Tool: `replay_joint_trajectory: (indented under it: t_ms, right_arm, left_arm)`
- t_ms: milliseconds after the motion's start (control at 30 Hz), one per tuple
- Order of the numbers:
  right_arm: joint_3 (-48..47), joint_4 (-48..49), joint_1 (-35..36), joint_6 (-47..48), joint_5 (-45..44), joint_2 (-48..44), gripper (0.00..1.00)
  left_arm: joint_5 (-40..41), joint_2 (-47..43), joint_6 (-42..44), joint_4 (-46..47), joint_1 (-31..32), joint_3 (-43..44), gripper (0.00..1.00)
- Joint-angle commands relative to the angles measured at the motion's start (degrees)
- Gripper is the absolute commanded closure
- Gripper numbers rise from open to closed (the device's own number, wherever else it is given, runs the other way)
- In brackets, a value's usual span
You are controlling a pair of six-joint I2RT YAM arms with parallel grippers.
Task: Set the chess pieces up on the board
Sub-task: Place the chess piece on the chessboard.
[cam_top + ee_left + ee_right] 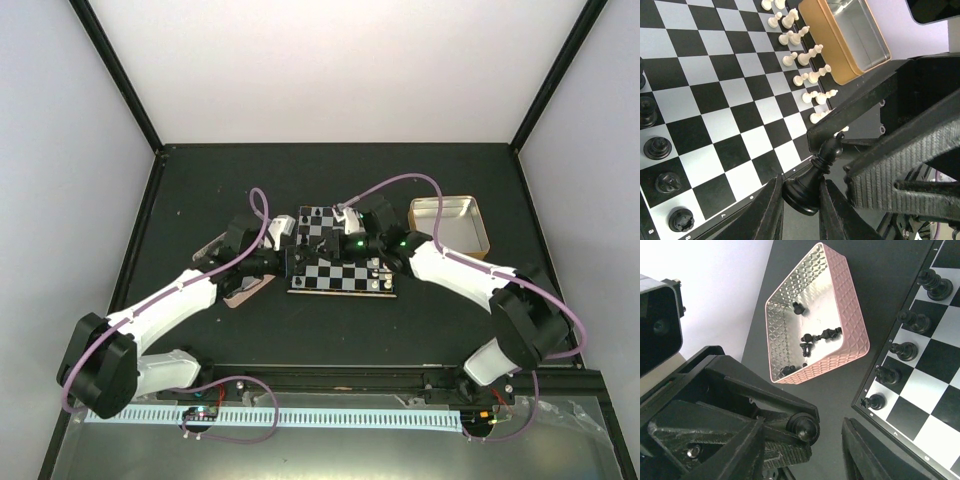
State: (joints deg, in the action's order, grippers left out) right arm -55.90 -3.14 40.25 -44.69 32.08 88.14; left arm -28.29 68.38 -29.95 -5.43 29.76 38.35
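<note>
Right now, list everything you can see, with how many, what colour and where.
Table: one, black, under everything.
Chessboard: one, black and silvery checks, table centre.
Pink tin: one, left of the board.
Gold tin: one, right of the board.
Black pieces: five visible, along the board's edge nearest the pink tin.
White pieces: about a dozen visible, double row along the edge nearest the gold tin.
Loose black pieces: several, inside the pink tin.
Black bishop: one, held above the board's left side.
Left hand: one, black, shut on the black bishop.
Right hand: one, black, open, close beside the bishop.
</note>
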Motion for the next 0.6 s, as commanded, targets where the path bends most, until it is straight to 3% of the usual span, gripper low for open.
replay_joint_trajectory:
  t_ms: [0,333,567]
  right_arm:
    - [-0.84,1.99,-0.74,-2.52,-0.18,-0.22,0.62]
    - [0.35,4.34,-1.46,-4.83,0.95,-0.51,0.86]
    - [0.42,4.41,-1.46,-4.18,1.63,-1.45,0.96]
  left_arm:
    - [-2.58,-1.0,2.1,2.73,0.81,0.61,0.82]
    - [-3.39,-1.58,2.37,3.19,0.82,0.5,0.82]
    - [-1.66,-1.78,1.9,3.23,0.8,0.76,0.8]
